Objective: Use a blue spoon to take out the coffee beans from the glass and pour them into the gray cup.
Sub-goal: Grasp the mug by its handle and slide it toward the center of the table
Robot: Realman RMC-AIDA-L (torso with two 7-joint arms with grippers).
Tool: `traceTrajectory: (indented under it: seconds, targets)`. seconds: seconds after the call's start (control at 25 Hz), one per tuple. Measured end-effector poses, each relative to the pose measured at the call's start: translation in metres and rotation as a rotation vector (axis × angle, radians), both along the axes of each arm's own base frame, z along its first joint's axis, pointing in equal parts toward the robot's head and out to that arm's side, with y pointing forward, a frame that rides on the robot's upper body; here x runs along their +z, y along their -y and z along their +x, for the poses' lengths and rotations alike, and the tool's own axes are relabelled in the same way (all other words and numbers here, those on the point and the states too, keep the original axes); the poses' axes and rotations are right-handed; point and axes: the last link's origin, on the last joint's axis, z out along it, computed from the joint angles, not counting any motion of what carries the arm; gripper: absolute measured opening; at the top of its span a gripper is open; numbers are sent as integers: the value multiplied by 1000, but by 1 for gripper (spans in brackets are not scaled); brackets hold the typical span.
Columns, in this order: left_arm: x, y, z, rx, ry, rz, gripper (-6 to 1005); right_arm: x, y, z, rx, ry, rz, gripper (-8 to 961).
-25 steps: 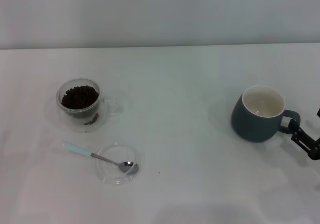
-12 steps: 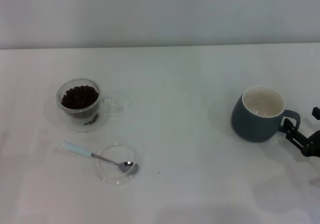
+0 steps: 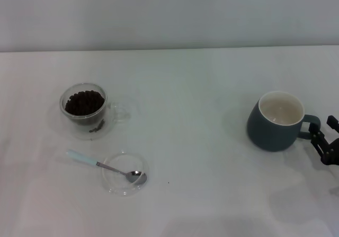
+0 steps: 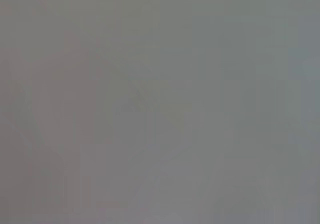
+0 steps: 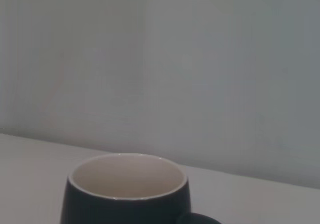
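One blue spoon (image 3: 103, 166), pale handle and silver bowl, lies with its bowl on one clear saucer (image 3: 124, 180), near one glass (image 3: 85, 107) heaped with dark coffee beans (image 3: 83, 102). Well apart on the white surface (image 3: 185, 141) stands one gray cup (image 3: 276, 121), shifted slightly rightward since earlier. The right gripper (image 3: 324, 141) has its jaws apart around the cup's handle. Left gripper unseen.

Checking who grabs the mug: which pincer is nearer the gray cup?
Right. The right pincer sits at the gray cup's handle side; the left pincer is not in view.
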Motion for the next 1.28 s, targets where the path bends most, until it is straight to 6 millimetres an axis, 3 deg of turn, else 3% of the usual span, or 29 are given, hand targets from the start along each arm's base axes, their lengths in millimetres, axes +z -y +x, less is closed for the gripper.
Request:
traceTrajectory:
  seconds: [0.4, 0.76, 1.28]
  targets:
    - [-3, -1, 2, -2, 7, 0, 876, -5, -4, -7, 31, -5, -22, 185]
    - [-6, 1, 2, 1, -11, -1, 876, -15, -8, -20, 87, -10, -66, 176]
    - [-6, 1, 4, -10, -12, 0, 875, -45, -13, -61, 246, -44, -183, 139]
